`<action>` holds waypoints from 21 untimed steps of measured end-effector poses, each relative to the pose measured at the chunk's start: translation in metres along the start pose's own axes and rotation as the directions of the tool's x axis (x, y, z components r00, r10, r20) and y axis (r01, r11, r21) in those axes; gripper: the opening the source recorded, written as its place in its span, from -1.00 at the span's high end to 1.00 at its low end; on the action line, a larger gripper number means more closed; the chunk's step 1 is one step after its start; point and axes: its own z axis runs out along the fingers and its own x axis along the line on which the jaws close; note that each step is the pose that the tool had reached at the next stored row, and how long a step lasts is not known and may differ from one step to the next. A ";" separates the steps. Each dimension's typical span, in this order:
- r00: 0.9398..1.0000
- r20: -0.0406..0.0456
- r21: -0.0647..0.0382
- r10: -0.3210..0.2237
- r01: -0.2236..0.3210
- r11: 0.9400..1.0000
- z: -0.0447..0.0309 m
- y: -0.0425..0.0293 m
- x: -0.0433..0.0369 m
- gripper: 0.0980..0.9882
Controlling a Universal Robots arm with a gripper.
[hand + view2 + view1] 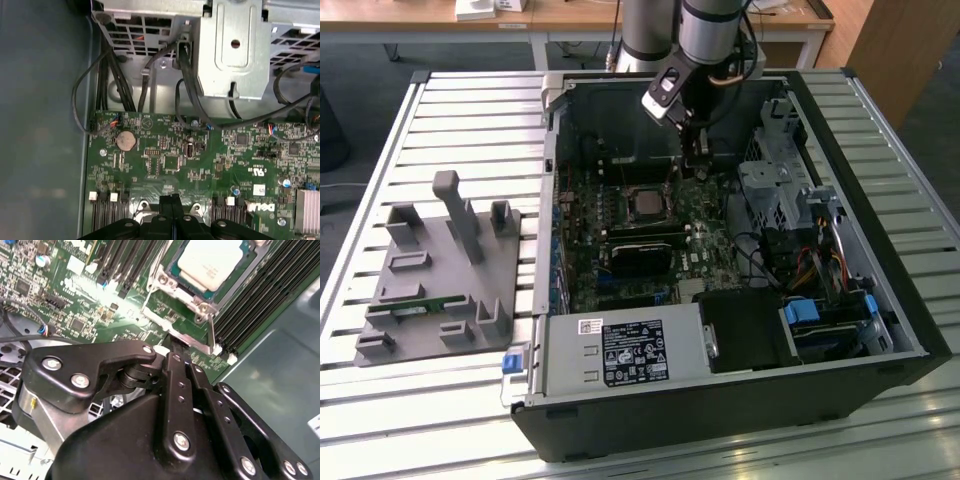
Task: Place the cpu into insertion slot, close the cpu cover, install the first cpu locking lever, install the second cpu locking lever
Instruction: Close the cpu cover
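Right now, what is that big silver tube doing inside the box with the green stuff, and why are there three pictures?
The tube is a robot arm. At its end is a black gripper, a pinching hand; its two fingers are pressed together, close to the shiny square chip, the cpu, on the green board. The box is an open computer case lying on a slatted metal table. Beside it lies a grey holder plate with a green stick on it. One picture comes from a camera off the arm that sees everything. The other two come from cameras riding on the arm.

cpu (pixel 211 261) in insertion slot (pixel 173 271), claw (pixel 178 343) beside
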 end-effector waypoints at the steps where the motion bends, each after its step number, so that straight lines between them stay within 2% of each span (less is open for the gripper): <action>1: 1.000 0.000 0.000 0.000 0.000 1.000 0.0000 -0.0016 0.0001 0.98; 8: 1.000 0.000 0.000 0.000 0.000 1.000 -0.0001 -0.0104 0.0004 0.98; 21: 1.000 0.000 0.000 0.000 0.000 1.000 0.0016 -0.0183 0.0008 0.98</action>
